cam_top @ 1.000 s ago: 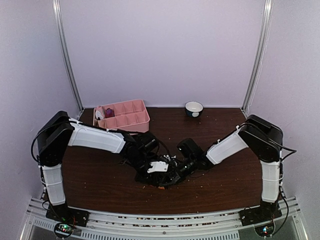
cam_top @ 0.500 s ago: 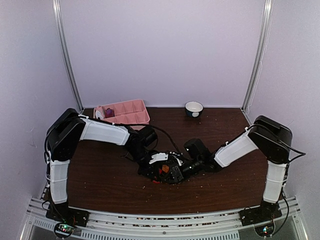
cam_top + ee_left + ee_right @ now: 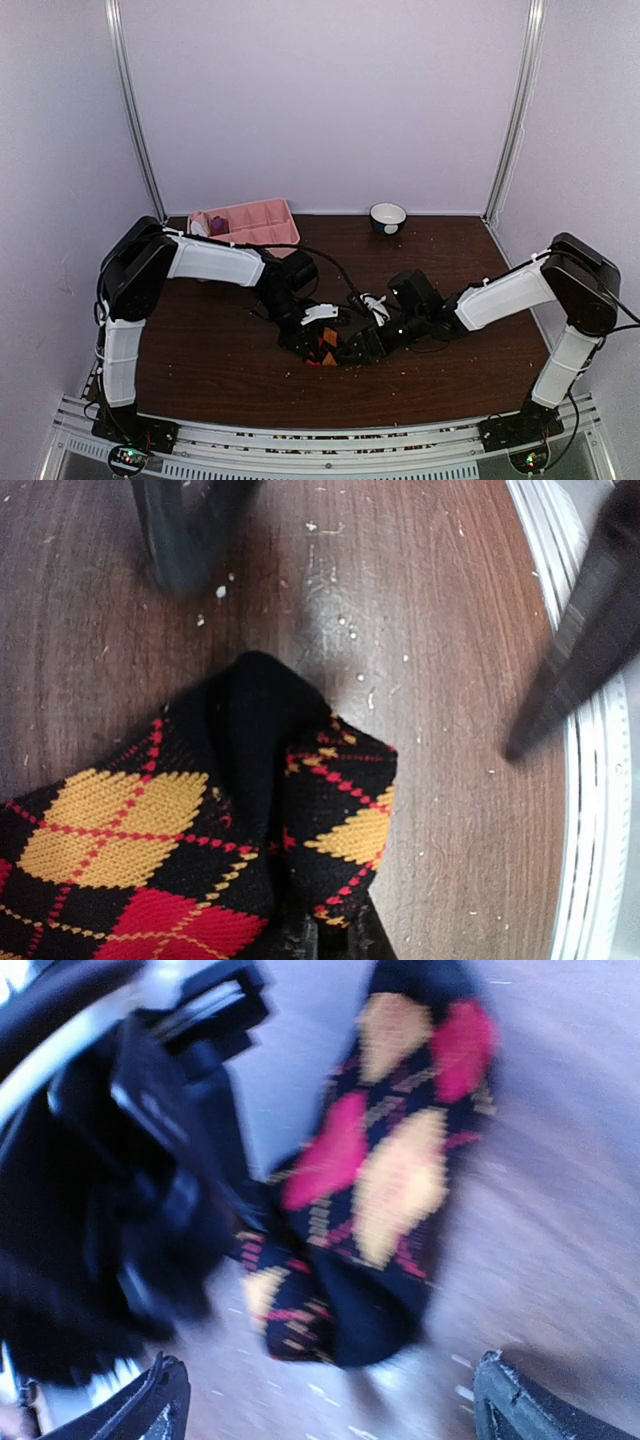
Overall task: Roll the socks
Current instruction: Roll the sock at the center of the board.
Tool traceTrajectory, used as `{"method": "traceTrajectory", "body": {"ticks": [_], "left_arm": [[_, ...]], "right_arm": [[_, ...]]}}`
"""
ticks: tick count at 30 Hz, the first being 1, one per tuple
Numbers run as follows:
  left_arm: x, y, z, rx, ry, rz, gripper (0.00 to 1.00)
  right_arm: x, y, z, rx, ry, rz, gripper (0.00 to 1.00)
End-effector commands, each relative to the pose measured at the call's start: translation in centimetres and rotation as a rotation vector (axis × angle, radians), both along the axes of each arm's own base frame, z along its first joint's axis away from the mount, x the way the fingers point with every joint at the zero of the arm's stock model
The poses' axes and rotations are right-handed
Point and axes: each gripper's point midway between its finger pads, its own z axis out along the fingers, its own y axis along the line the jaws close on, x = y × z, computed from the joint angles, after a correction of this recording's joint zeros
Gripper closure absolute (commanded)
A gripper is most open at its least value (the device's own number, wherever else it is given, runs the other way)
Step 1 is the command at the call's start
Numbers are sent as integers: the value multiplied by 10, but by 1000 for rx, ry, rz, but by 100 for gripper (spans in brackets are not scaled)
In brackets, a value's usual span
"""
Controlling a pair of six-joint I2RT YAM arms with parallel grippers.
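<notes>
A black sock with orange, red and yellow argyle diamonds [image 3: 200, 820] lies bunched on the dark wooden table near the front middle [image 3: 326, 348]. My left gripper [image 3: 330, 942] is shut on the sock's folded near edge. In the right wrist view the sock [image 3: 380, 1190] is blurred, just beyond my right gripper [image 3: 330, 1405]. That gripper is open wide and holds nothing, with the sock ahead of its fingertips [image 3: 150, 1410]. In the top view the two grippers, left [image 3: 318, 330] and right [image 3: 362, 346], sit close together over the sock.
A pink compartment tray [image 3: 262, 224] stands at the back left with a small magenta-purple thing [image 3: 218, 226] in its left end. A small white bowl [image 3: 388, 216] sits at the back centre. The metal rail of the table's front edge [image 3: 590, 810] runs close to the sock.
My right gripper has opened wide, let go of the sock and drawn back to the right. The left gripper stays shut on the sock and has barely moved.
</notes>
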Motion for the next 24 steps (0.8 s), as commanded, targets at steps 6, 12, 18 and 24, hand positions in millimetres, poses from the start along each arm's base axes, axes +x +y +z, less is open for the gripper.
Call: {"method": "traceTrajectory", "body": {"ticks": [6,12,18,24], "left_arm": [[-9,42,-41,210,171,54,100],[-10,44,-37,199,288,77,100],[-6,49,-44,230,303,89,100],[-2,54,-53,276,292,99,100]], "right_arm": [[13,-98,-46,-427,-100,-233,0],[52,-104,24,-178,-312,-521,0],[55,-72,67,44,-453,-374,0],[61,-114,97,-46,-692,-597,0]]}}
